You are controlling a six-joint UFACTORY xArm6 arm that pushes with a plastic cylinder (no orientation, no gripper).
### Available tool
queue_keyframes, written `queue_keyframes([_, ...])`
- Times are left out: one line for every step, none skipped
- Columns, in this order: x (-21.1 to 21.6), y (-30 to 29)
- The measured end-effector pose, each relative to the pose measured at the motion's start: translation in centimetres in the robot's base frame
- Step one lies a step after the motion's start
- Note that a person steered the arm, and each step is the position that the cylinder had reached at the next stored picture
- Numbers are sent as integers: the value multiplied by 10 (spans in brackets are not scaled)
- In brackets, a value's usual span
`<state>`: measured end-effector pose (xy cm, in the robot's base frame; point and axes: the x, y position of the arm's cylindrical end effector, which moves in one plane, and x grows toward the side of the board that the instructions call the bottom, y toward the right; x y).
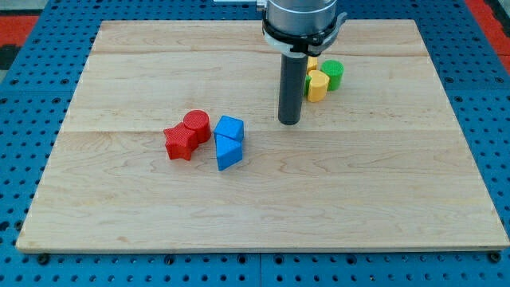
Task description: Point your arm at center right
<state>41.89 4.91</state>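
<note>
My tip (pixel 289 122) rests on the wooden tabletop (pixel 382 199) a little above the middle of the board, slightly toward the view's right of centre. There are no fingers on this arm, only the straight dark rod, so nothing is held. To the view's left of my tip lie four blocks in a cluster: a red cylinder (pixel 197 125) touching a red star-shaped block (pixel 180 143), and just beside them a blue cube-like block (pixel 229 128) with a blue triangular block (pixel 228 151) below it. Up and to the view's right, partly hidden behind the rod, sit a yellow block (pixel 317 85) and a green cylinder (pixel 332 73), close together. The centre right of the board is well apart from my tip.
</note>
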Motion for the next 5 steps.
queue_keyframes([-1,1])
queue_keyframes([0,1])
queue_keyframes([5,3])
queue_keyframes([5,9])
queue_keyframes([5,48])
